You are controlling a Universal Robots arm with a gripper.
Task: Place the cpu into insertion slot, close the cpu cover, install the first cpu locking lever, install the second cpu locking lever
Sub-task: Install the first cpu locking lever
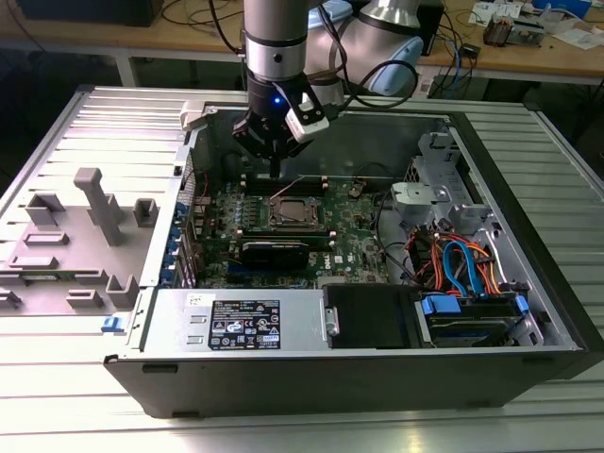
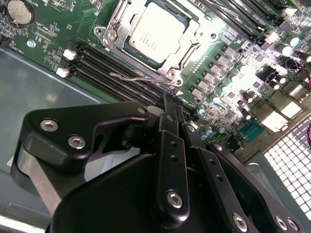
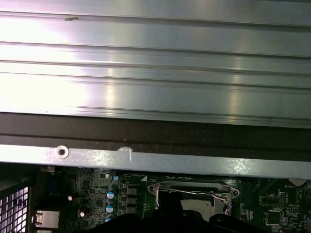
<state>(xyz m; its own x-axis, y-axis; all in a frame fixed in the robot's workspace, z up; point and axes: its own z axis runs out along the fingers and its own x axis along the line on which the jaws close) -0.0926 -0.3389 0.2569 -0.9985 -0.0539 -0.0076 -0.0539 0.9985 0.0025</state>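
The cpu lies flat in the insertion slot of the green motherboard, its silver top showing. The cpu cover lies down around it as a silver frame. A thin wire locking lever runs along the socket's edge beside the memory slots and looks raised in the exterior view. My gripper hangs just above the board beside that edge, behind the socket in the exterior view. Its black fingers are together with nothing between them. In the first wrist view the socket sits below the case rim.
Long black memory slots lie between gripper and socket. A black expansion card sits in front of the socket. The power supply and a drive bay with blue cables fill the case's front. A grey fixture stands on the table at the exterior view's left.
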